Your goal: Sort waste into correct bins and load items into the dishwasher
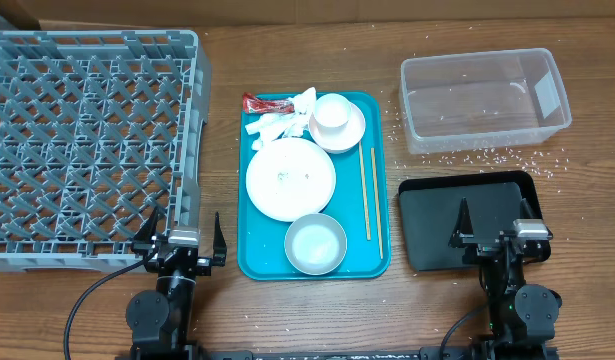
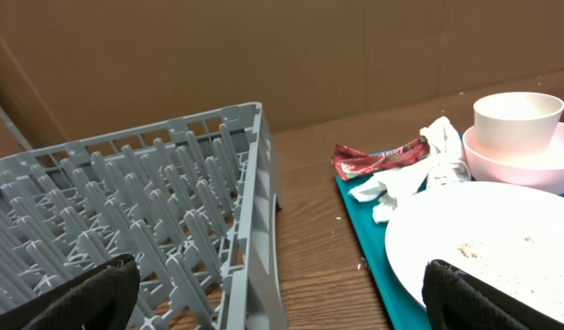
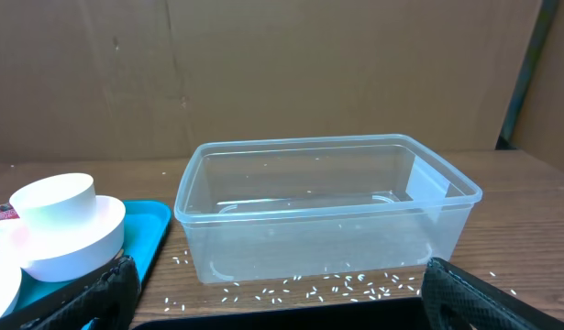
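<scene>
Soft, even light from above; all views are fairly bright. The grey rack [image 1: 87, 150] casts only a soft shadow on the desk [image 1: 307, 310]. The dark fingers [image 2: 89, 298] in the wrist views' lower corners look blurred.

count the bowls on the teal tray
2. The near bowl sits at the near end of the teal tray; the far bowl is at its far right corner with the cup standing in it. None looks hidden.
</scene>
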